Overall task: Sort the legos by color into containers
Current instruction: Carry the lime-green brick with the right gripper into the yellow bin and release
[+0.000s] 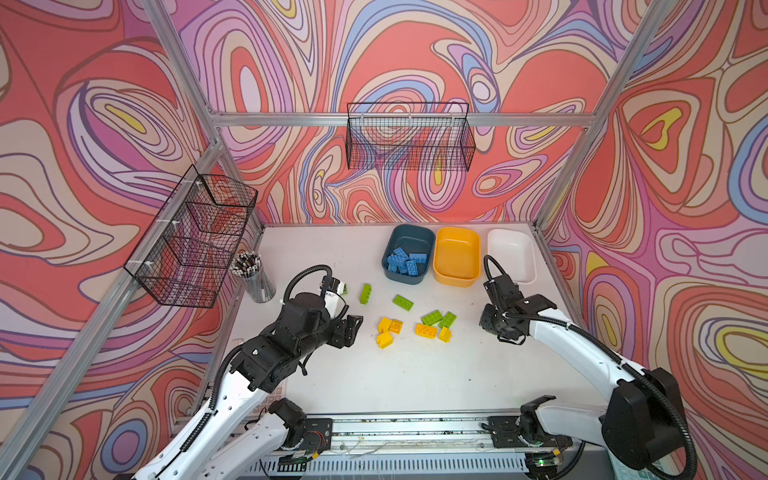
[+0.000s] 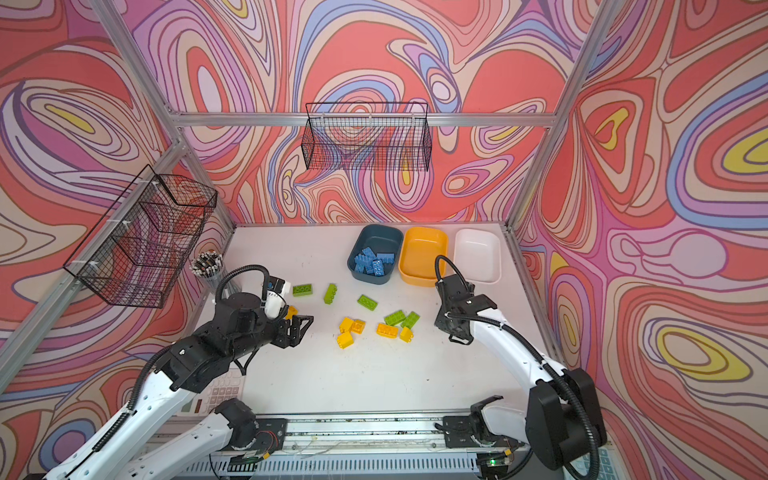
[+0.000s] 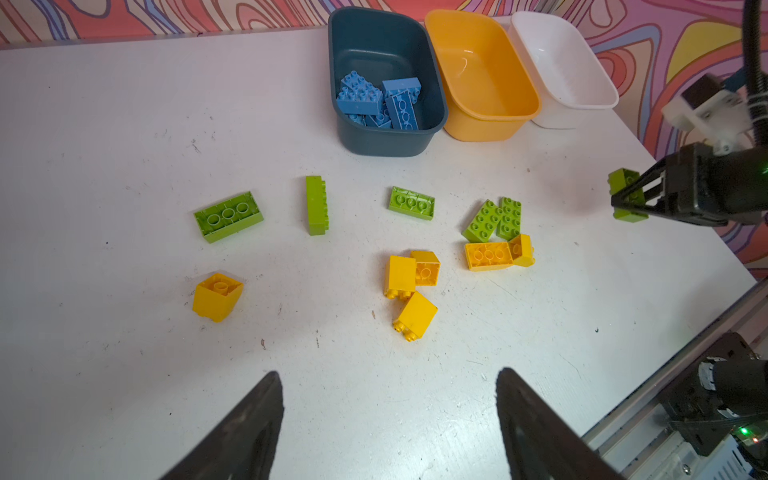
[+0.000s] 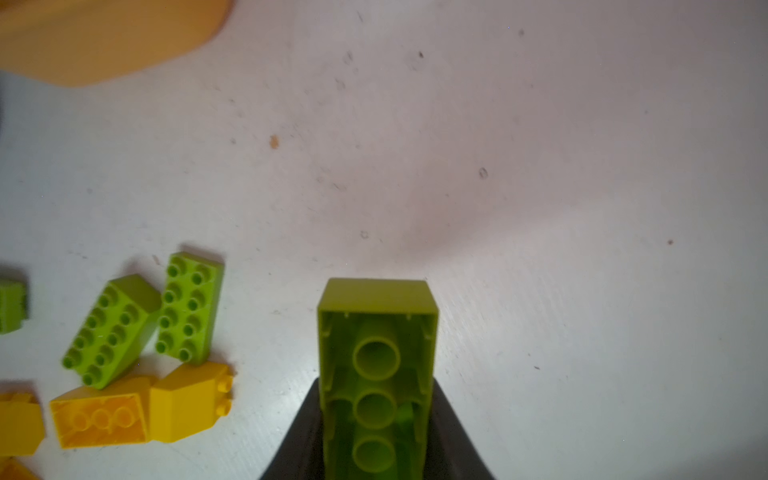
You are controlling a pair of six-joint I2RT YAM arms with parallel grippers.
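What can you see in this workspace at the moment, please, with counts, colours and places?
Table: one, white, centre.
Tubs: three, teal tub, yellow tub, white tub, in a row back right.
Blue bricks: several, blue, inside the teal tub.
Green bricks: six, lime, five loose mid-table, one held.
Yellow bricks: six, yellow, loose mid-table.
Baskets: two, black wire, on the back and left walls.
Pencil cup: one, metal mesh, table's left edge.
Calculator: one, pale, partly under the left arm.
Left pincer: one, black, open and empty, over the table's left side.
Right pincer: one, black, shut on a green brick, before the white tub.
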